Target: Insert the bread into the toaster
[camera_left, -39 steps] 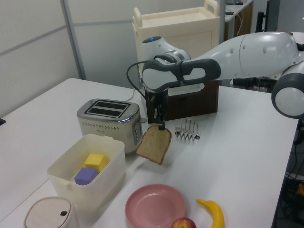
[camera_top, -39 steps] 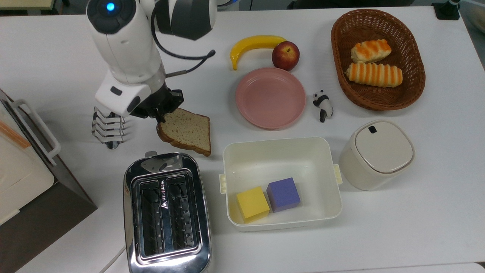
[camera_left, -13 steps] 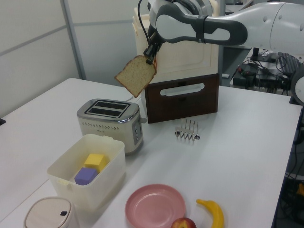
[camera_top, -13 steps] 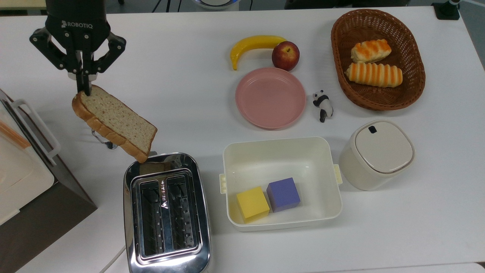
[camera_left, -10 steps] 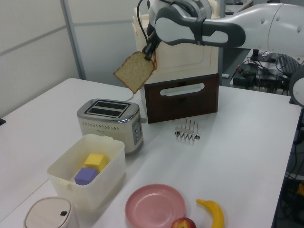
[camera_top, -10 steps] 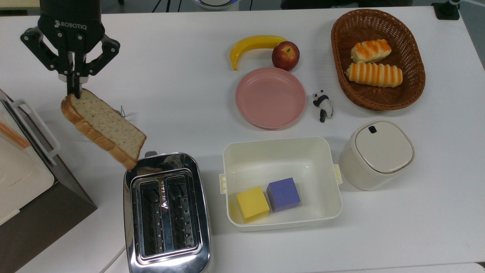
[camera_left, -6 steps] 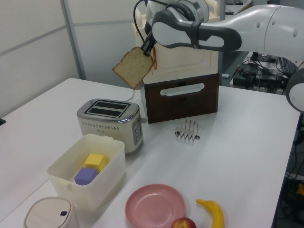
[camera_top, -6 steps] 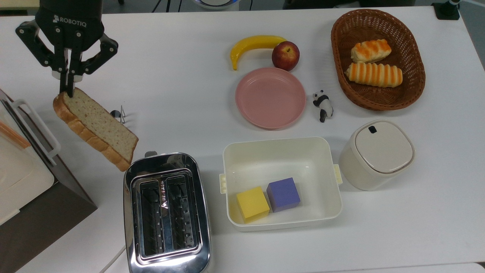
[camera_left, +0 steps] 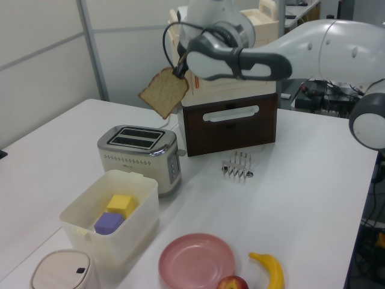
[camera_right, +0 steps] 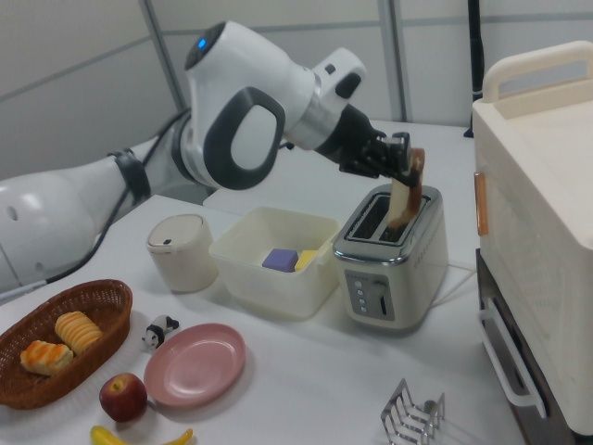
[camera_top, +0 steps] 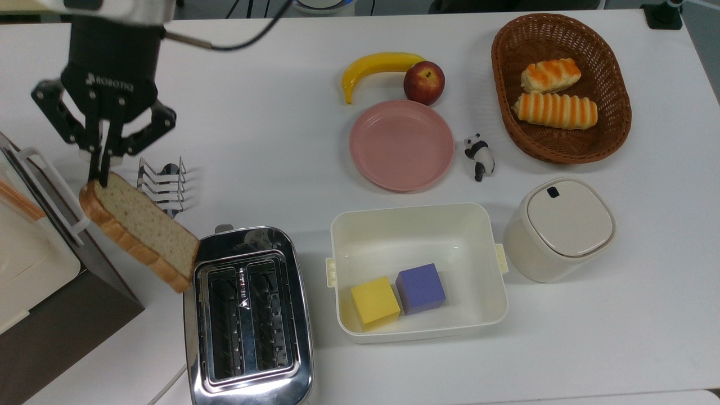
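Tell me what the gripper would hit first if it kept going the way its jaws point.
Likely the toaster: the gripper points down holding the bread, which hangs above the toaster, though exact alignment with a slot is unclear.

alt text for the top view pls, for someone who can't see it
A black gripper holds a slice of bread by one corner in the air, beside the top view's left edge of a chrome toaster with both slots empty. A pink plate lies farther along the white table.
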